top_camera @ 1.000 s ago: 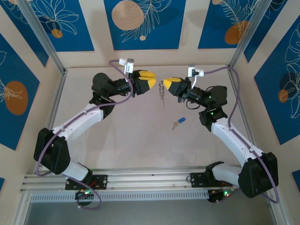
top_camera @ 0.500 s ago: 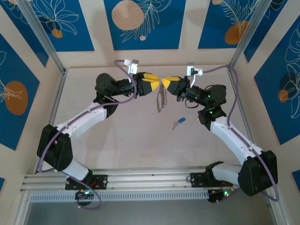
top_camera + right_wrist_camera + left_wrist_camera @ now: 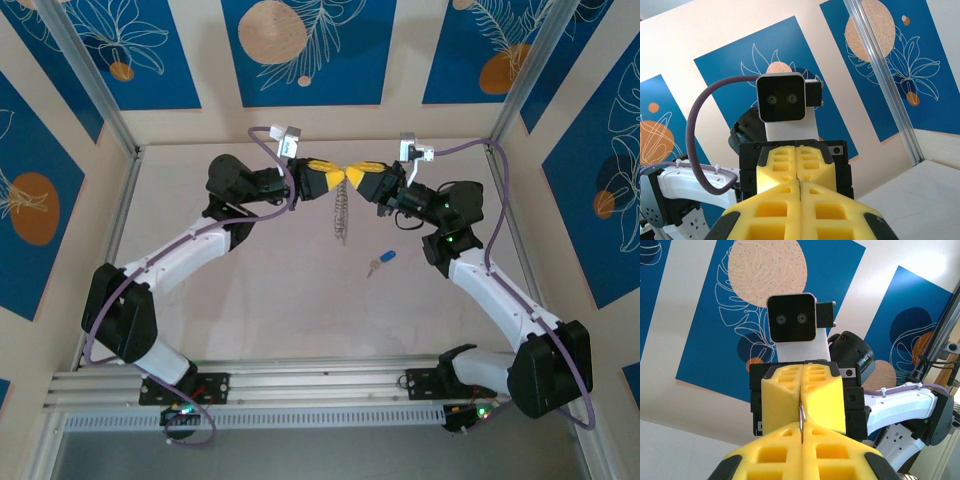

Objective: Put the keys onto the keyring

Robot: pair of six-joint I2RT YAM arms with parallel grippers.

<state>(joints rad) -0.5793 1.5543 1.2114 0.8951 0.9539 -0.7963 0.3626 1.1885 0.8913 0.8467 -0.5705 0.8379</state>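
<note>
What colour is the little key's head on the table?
Bright blue; the key shows best in the top external view.

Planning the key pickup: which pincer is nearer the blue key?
Right, narrowly. The right pincer and left pincer meet tip to tip on the keyring, beyond the key; the right one is on the key's side.

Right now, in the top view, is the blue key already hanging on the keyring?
No, the blue key lies alone on the table, apart from the keyring.
</note>
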